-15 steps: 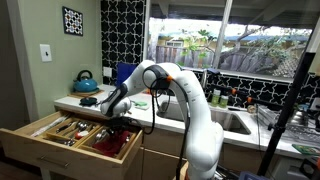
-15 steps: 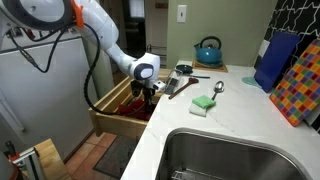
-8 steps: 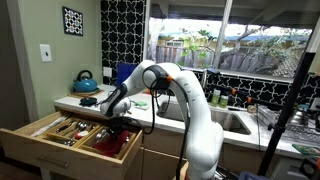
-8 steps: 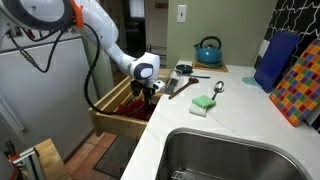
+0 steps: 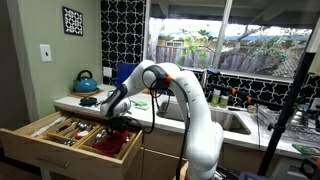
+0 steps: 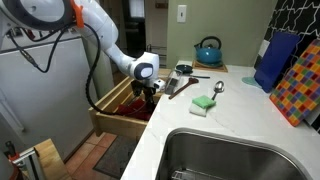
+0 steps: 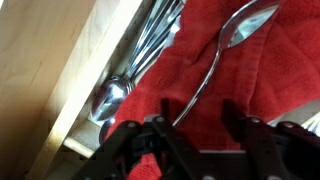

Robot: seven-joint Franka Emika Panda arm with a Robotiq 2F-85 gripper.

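My gripper [image 7: 197, 118] is open and hangs low inside an open wooden drawer [image 5: 40, 140], over a red cloth [image 7: 250, 70]. A metal spoon [image 7: 235, 30] lies on the cloth, its handle running down between my fingers [image 7: 162, 112] without being gripped. A bundle of several other metal utensils [image 7: 150, 45] lies along the wooden divider [image 7: 70, 70], with a spoon bowl [image 7: 110, 98] at its near end. In both exterior views the gripper [image 5: 118, 112] [image 6: 148, 90] reaches down into the drawer's compartment nearest the counter.
On the counter [image 6: 230, 125] lie a green sponge [image 6: 204, 103], a spoon [image 6: 218, 88], dark utensils [image 6: 180, 84] and a blue kettle [image 6: 208, 50]. A sink [image 6: 235, 155] sits in front. A colourful board [image 6: 300, 85] leans at the wall. Other drawer compartments [image 5: 65, 128] hold cutlery.
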